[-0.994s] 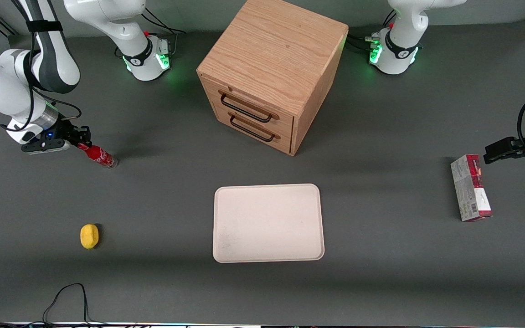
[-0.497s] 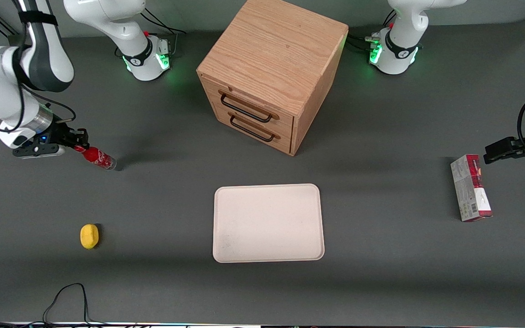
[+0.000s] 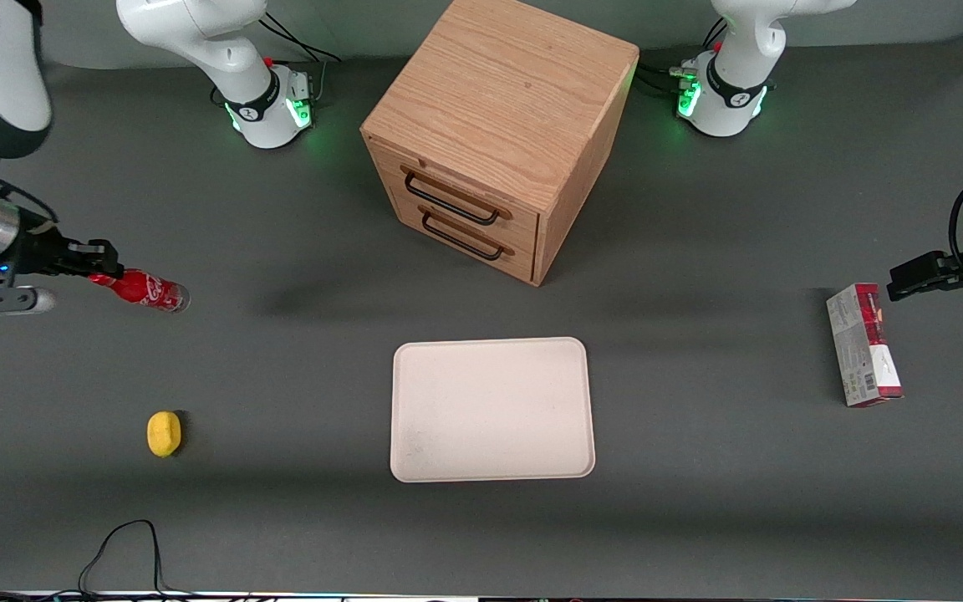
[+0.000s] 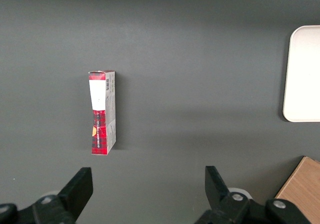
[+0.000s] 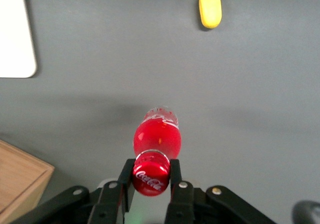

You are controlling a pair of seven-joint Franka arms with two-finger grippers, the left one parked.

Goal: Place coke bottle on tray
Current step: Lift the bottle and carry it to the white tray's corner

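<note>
Since a second ago the right arm has risen and swung toward its own end of the table, carrying the coke bottle (image 3: 140, 291) off the surface. Its gripper (image 3: 101, 272) hangs high above the table, pinched tight on the bottle's red cap (image 5: 151, 174), and the bottle dangles tilted beneath it. Well apart lies the tray (image 3: 492, 409), in front of the wooden drawer cabinet (image 3: 494, 134). Nearer the front camera sits a lemon (image 3: 164, 434).

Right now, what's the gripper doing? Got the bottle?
Gripper: shut on the coke bottle, clamped at its cap, held above the table toward the working arm's end, well short of the tray.
</note>
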